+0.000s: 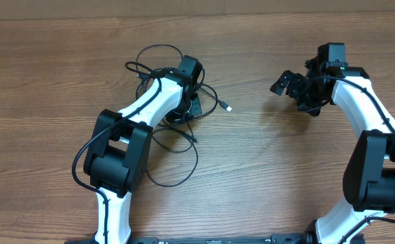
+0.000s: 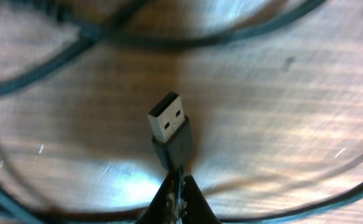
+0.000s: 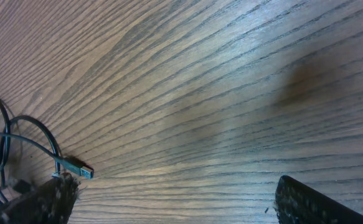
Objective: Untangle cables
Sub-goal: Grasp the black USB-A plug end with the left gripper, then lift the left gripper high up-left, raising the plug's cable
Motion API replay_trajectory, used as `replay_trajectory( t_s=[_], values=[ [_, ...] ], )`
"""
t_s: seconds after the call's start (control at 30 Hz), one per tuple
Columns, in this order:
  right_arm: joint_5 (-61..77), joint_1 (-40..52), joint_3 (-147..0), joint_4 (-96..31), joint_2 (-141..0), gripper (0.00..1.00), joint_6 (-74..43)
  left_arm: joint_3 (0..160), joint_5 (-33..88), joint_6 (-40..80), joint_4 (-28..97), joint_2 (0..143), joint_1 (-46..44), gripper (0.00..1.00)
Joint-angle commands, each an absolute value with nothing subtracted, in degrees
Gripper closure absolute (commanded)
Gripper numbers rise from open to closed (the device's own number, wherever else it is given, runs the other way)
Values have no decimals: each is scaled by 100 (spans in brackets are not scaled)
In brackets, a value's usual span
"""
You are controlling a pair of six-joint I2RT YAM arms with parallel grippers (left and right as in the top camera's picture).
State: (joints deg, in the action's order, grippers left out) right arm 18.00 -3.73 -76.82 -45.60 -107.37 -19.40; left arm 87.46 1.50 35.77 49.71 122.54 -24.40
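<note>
The left gripper (image 2: 178,194) is pinched tight on one black plug (image 2: 169,122). The cables (image 1: 219,100) lie tangled at the upper middle of the table (image 1: 48,68). The right gripper (image 1: 285,82) is spread wide at the upper right.

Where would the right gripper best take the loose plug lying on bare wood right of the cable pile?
On the plug body just behind the metal tip of the loose plug, coming from above on the right gripper's own side. That end pokes out of the cables onto bare table, lying flat with nothing crossing it, and it points toward the open jaws.
</note>
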Motion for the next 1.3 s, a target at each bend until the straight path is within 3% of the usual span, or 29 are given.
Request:
replay_trajectory(
  t_s=[0.0,0.17,0.4,0.57,0.67,0.9,1.0,1.03,1.07,1.27],
  values=[
    [1780,-377,-7728,-4532,-10694,0,-1900,8552,200,2985,5404,12549,-2462,96],
    [1780,-377,-7728,-4532,-10694,0,-1900,8576,213,2827,5395,12549,-2359,68],
    [1780,-377,-7728,-4532,-10694,0,-1900,8611,183,2825,5022,12549,-2185,58],
    [1780,-377,-7728,-4532,-10694,0,-1900,8611,150,2827,4696,12549,-2176,61],
    [1780,-377,-7728,-4532,-10694,0,-1900,8611,198,2829,4600,12549,-2187,67],
    [1780,-377,-7728,-4532,-10694,0,-1900,8608,276,2827,4856,12549,-2193,68],
    [1780,-377,-7728,-4532,-10694,0,-1900,8608,276,2825,4873,12549,-2193,79],
    [1780,-377,-7728,-4532,-10694,0,-1900,8608,281,2773,4860,12549,-2193,92],
    [1780,-377,-7728,-4532,-10694,0,-1900,8611,290,2681,4858,12549,-2191,96],
    [1780,-377,-7728,-4532,-10694,0,-1900,9067,309,2480,5308,12442,-2110,96]
  ],
)
